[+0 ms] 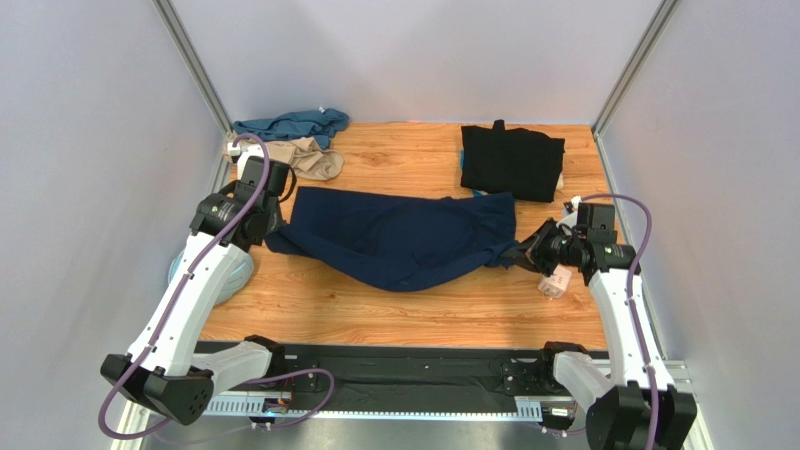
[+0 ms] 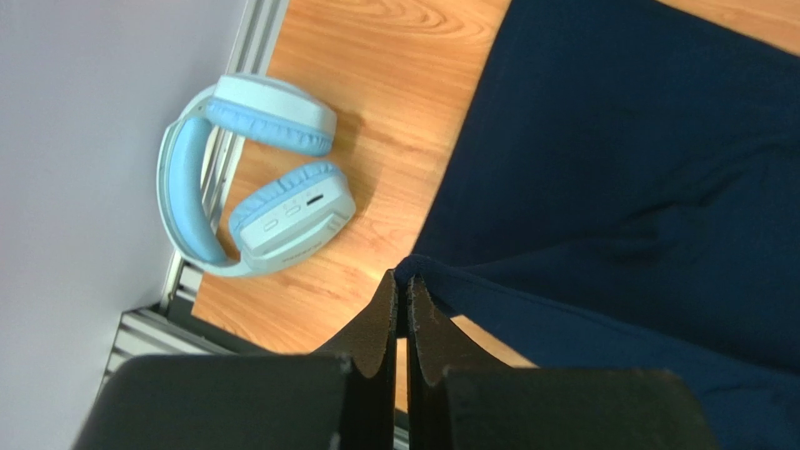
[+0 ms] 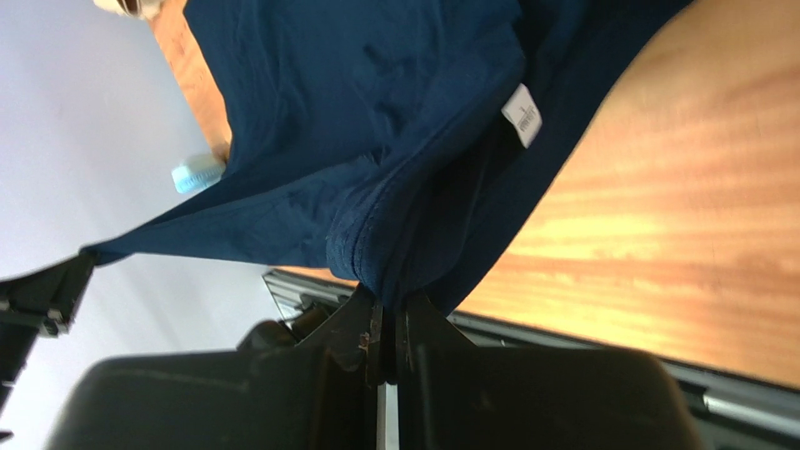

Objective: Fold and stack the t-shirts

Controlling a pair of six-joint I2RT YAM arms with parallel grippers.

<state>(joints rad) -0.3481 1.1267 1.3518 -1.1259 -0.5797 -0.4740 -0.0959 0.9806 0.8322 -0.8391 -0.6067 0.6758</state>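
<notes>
A dark navy t-shirt (image 1: 399, 239) hangs stretched between my two grippers over the middle of the wooden table. My left gripper (image 1: 270, 234) is shut on its left edge; the left wrist view shows the fingertips pinching the navy cloth (image 2: 601, 169). My right gripper (image 1: 515, 255) is shut on its right edge, at a bunched hem (image 3: 394, 169) with a white label. A black t-shirt (image 1: 512, 161) lies folded at the back right. A teal t-shirt (image 1: 291, 125) and a tan t-shirt (image 1: 315, 157) lie crumpled at the back left.
Pale blue headphones (image 2: 253, 178) lie at the table's left edge, under my left arm (image 1: 202, 281). A small white cube (image 1: 555, 281) sits beside my right gripper. Grey walls close in the left, right and back sides.
</notes>
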